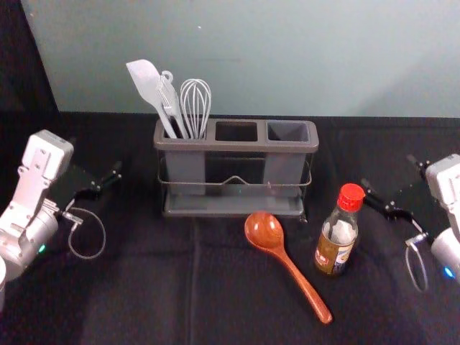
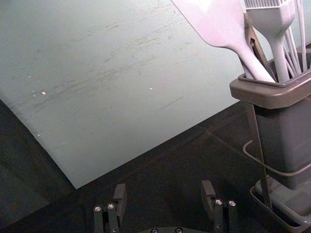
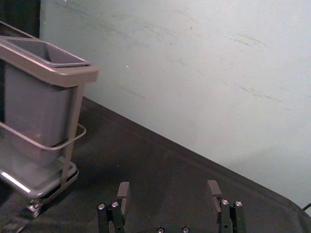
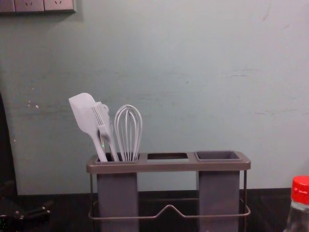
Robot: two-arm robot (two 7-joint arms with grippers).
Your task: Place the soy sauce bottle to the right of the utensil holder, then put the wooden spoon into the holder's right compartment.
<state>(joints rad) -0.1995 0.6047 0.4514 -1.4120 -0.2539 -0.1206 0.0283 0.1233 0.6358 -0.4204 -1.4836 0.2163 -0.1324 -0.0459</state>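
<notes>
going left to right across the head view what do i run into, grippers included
Left gripper, spatula, whisk, wooden spoon, soy sauce bottle, right gripper.

Red-brown is worn by the round-bowled wooden spoon [image 1: 264,231]. The clear soy sauce bottle [image 1: 341,231] is capped in bright red [image 1: 351,197] and labelled in brown and white. The rectangular utensil holder [image 1: 237,146] is rimmed in grey-brown. The grey-green wall [image 1: 287,57] is marked with faint dark streaks.
</notes>
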